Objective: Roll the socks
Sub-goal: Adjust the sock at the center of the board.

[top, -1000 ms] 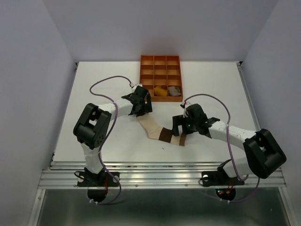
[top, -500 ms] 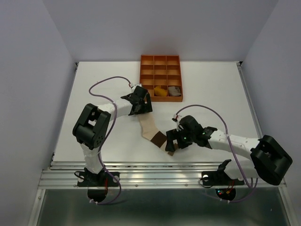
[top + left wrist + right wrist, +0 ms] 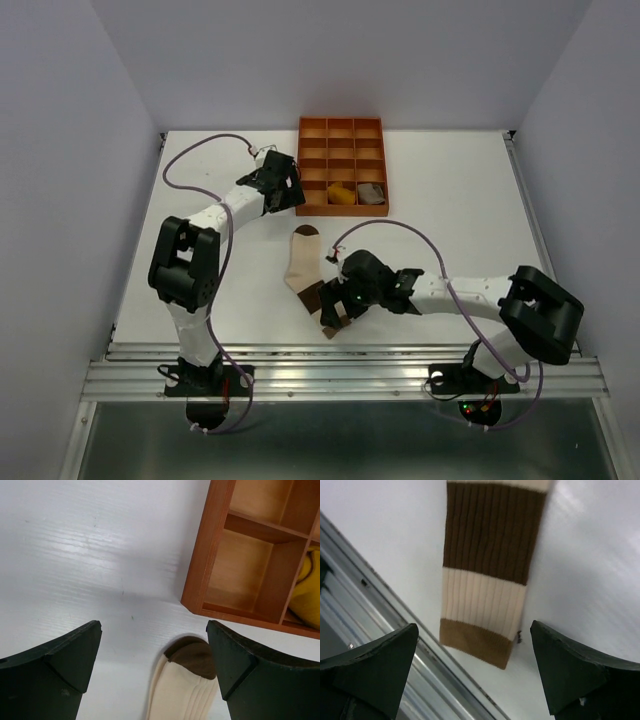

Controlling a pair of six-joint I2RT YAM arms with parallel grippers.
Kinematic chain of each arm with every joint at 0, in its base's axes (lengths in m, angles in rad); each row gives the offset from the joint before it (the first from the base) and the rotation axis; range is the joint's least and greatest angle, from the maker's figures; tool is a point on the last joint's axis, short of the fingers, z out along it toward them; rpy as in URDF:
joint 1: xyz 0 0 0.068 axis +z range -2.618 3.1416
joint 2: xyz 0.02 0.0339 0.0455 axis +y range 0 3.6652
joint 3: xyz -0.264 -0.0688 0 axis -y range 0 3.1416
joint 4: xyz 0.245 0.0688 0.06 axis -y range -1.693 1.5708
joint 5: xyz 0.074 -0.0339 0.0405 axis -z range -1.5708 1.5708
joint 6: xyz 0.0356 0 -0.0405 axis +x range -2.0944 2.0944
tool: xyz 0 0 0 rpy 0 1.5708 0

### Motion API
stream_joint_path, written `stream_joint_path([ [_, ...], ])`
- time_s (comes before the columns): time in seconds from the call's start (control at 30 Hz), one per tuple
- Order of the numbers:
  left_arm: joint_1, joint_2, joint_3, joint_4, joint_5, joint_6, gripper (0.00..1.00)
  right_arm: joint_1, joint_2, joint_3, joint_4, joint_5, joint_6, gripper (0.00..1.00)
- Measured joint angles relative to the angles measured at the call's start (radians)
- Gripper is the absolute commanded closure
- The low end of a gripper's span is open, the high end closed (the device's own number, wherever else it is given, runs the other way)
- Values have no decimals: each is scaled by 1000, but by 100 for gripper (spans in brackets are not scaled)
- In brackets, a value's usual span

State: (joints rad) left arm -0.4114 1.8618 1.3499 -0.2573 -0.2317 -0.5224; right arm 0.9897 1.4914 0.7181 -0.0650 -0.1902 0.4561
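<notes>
Okay, sock [image 3: 300, 265] runs 12-to-5 o'clock. Open right end effector [image 3: 336, 312] sits over its cuff; open left end effector [image 3: 283, 197] is farther, past the toe.

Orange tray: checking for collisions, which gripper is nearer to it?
Left. The left gripper hovers beside the tray's near left corner; the right gripper is over the sock's cuff.
</notes>
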Motion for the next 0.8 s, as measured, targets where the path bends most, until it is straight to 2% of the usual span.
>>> stream_joint_path([
  [0.17, -6, -82, 2, -56, -37, -15, 1, 0, -79, 46, -78, 258, -74, 0],
  [0.33, -14, -327, -141, -62, -31, -88, 1, -11, -315, 75, -83, 522, -220, 0],
  [0.43, -29, -533, -290, -69, -24, -140, 1, -70, -365, 145, -21, 578, -297, 0],
  [0.6, -72, -757, -480, -85, 27, -220, 1, -360, -290, 341, 103, 489, -444, 0],
  [0.67, -104, -816, -550, -93, 47, -264, 1, -423, -254, 384, 141, 416, -551, 0],
  [0.77, -194, -885, -653, -108, 80, -349, 1, -438, -202, 421, 162, 154, -798, 0],
  [0.8, -223, -900, -679, -109, 90, -389, 1, -433, -192, 427, 105, 23, -941, 0],
])
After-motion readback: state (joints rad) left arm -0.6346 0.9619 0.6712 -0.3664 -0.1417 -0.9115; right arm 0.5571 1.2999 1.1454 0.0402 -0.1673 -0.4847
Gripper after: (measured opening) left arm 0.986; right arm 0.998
